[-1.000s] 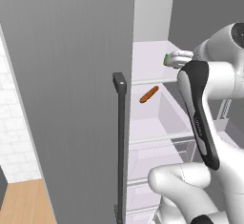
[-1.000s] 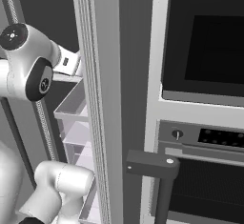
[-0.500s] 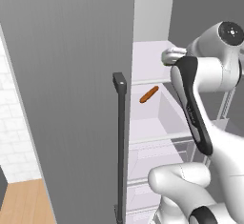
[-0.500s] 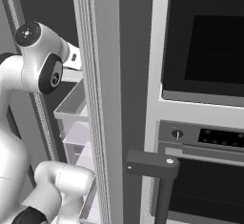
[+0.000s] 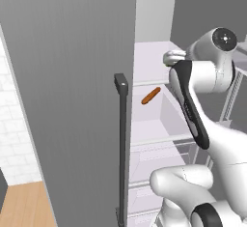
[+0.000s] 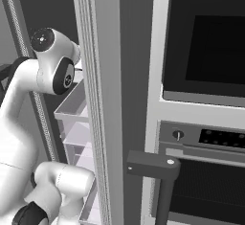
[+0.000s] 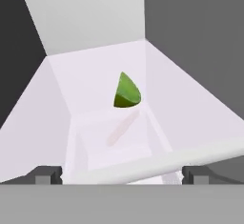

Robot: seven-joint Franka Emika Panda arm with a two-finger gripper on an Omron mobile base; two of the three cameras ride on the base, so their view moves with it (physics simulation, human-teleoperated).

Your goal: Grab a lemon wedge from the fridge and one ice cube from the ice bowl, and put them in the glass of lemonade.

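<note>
Your gripper [image 7: 122, 174] is wide open, holding nothing; the lemon wedge [image 7: 127, 91] sits straight ahead on the fridge [image 5: 72, 66] shelf.

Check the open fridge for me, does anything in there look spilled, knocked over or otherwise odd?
Nothing stands out. The lemon wedge sits alone on a clean fridge shelf, the orange stick-shaped food lies on a lower shelf, and no spill shows. The open gripper points at the wedge.

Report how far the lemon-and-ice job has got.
Done: the fridge stands open and the arm reaches into it. In hand: the open gripper points at the lemon wedge on the shelf ahead, with nothing held. Left: grasping the wedge, fetching an ice cube, and putting both in the glass.
</note>
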